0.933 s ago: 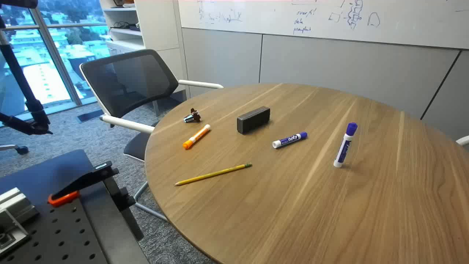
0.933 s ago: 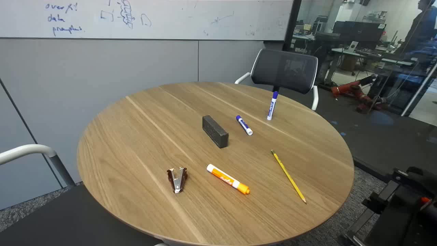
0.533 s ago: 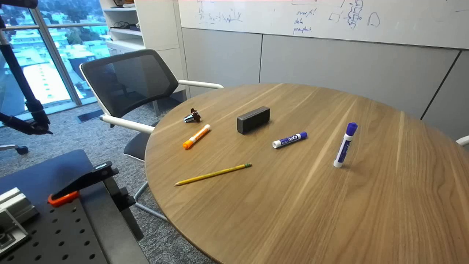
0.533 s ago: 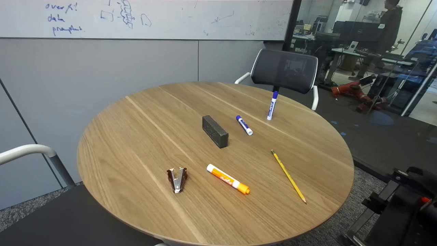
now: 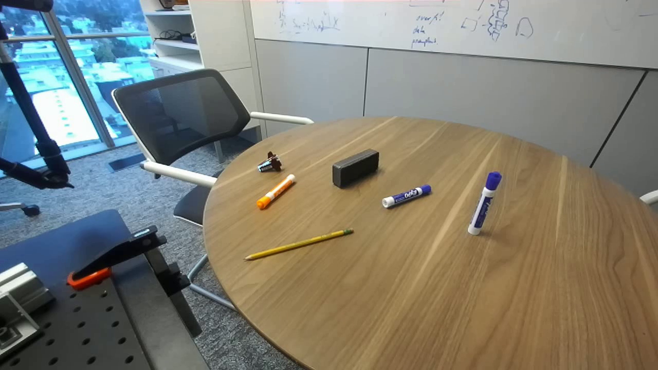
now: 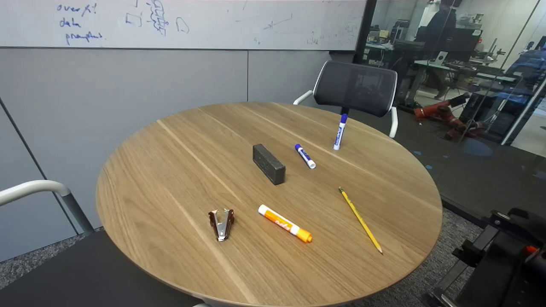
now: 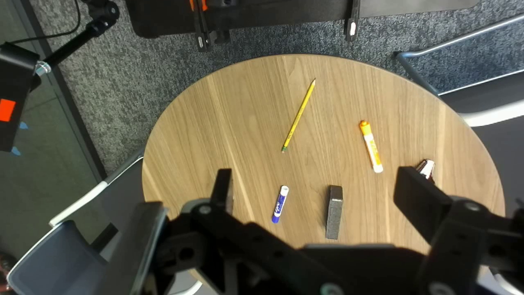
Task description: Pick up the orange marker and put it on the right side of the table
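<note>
The orange marker (image 5: 276,192) lies on its side on the round wood-grain table (image 5: 390,308), with its orange cap at one end and a white end at the other. It shows in both exterior views (image 6: 285,224) and in the wrist view (image 7: 371,146). My gripper (image 7: 313,176) shows only in the wrist view. Its two black fingers are wide apart with nothing between them, and it hangs well above the table. The orange marker lies beyond the fingertips, toward the right finger. Neither exterior view shows the gripper.
A yellow pencil (image 6: 361,220), a dark eraser block (image 6: 268,164), a staple remover (image 6: 221,224), a lying purple-and-white marker (image 6: 305,156) and an upright one (image 6: 340,132) are on the table. Chairs (image 6: 356,87) stand around it. A dark bench (image 5: 128,308) is beside its edge.
The things on the table have not moved. Only a person behind the glass has moved left in an exterior view.
</note>
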Motion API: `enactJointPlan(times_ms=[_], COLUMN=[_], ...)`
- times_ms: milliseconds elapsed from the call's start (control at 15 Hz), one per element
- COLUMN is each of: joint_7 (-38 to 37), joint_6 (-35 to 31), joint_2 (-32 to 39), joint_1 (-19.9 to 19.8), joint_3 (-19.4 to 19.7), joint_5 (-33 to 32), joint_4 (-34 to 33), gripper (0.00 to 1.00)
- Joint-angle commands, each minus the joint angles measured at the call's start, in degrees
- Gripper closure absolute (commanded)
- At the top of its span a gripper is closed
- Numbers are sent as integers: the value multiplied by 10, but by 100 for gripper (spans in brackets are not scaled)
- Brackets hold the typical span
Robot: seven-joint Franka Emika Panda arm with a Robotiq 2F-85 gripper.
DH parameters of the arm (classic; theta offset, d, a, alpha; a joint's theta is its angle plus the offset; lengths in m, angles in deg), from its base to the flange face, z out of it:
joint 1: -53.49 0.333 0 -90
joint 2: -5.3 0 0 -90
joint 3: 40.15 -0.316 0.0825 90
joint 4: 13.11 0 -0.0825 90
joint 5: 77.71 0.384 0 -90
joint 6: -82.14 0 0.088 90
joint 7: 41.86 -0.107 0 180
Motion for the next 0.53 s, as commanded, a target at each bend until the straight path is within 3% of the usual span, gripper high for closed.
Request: enactJointPlan(times_ms=[0,133,467], joint_7=[-9,-19,-46], joint_6=[2,-3,-94], joint_2=[5,17,173], joint_1=[16,12,1], joint_3=[12,6,-14], joint_5=[-10,-12,-20], joint_4=[-2,-3,-32], gripper=[0,0,0])
